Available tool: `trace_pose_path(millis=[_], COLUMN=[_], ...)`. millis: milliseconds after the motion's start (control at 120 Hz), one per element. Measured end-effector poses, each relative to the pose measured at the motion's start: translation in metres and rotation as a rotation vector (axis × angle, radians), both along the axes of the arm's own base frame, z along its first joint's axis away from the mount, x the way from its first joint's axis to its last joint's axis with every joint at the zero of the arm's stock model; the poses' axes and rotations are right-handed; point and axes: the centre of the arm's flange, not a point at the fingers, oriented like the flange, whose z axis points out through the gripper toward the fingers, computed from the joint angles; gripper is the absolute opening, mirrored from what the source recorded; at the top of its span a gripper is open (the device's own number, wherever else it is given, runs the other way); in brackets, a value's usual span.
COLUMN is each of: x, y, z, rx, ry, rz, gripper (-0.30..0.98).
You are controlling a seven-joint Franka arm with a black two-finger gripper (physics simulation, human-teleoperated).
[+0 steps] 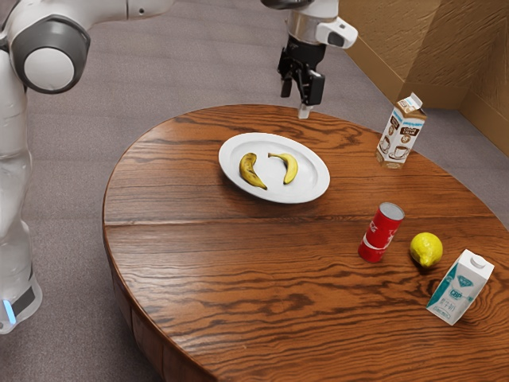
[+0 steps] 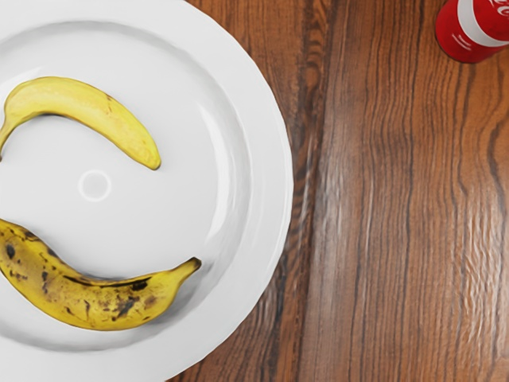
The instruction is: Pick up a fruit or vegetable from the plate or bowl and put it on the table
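Note:
My gripper [image 1: 296, 102] hangs above the table's far edge in the exterior view, beyond the plate, open and holding nothing. On the white plate [image 1: 308, 185] lie two bananas, apart from each other: a brown-spotted one [image 1: 250, 170] toward the exterior view's left and a smaller, cleaner yellow one [image 1: 289, 169]. From the hand camera, the yellow banana [image 2: 87, 109] and the spotted banana [image 2: 111, 302] both rest inside the rim of the plate [image 2: 266, 183].
Around the wooden table [image 1: 231, 270] stand a red can [image 1: 381, 232], a yellow lemon [image 1: 426, 249], a white-and-teal carton [image 1: 460, 288] and a brown-and-white carton [image 1: 401, 134]. The can [image 2: 475, 30] is apart from the plate.

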Motion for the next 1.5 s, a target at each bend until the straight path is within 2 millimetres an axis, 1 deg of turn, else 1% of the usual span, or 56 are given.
trace_pose_path(millis=[517,600,667,783,850,875,958,1075,1308,1342,1442,1500], x=[0.0,-0.002,-0.003,-0.006,-0.007,-0.005,-0.001,0.008,0.024,0.029,0.047,0.055], y=[0.006,0.012,0.026,0.05,0.058,0.059,0.056,0.05,0.052,0.053,0.052,0.051], z=[-0.001,-0.001,-0.001,0.0,-0.001,-0.005,-0.007,-0.018,-0.033,-0.039,-0.071,-0.087], rx=[0.028,0.039,0.046,0.06,0.067,0.068,0.078,0.09,0.119,0.123,0.115,0.11], ry=[0.008,0.01,0.011,0.012,0.015,0.022,0.025,0.047,0.046,0.048,0.082,0.096], rz=[0.003,-0.028,-0.073,-0.207,-0.31,-0.35,-0.488,-0.67,-0.961,-0.997,-1.106,-1.169], gripper=[0.69,0.68,0.68,0.68,0.69,0.69,0.68,0.68,0.68,0.68,0.68,0.68])
